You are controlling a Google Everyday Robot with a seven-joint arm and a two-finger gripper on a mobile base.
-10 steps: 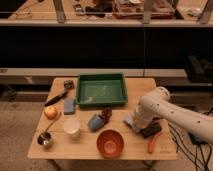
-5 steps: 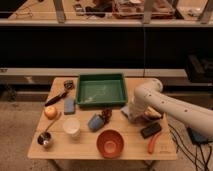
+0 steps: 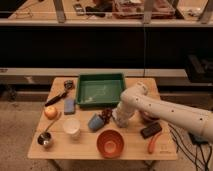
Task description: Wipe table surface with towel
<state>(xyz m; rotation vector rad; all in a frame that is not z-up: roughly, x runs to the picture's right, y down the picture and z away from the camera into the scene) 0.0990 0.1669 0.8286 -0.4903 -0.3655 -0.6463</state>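
Wooden table (image 3: 60, 148) holds the towel (image 3: 116, 122) right under the pincer (image 3: 119, 115).

hand (image 3: 118, 119) blurred beside blue cup (image 3: 94, 121), arm (image 3: 165, 112) cut off at right edge

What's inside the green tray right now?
The green tray shows bare floor with a pale patch I cannot identify. The arm covers its front right corner. The pincer is down at the table in front of the tray, beside the blue cup.
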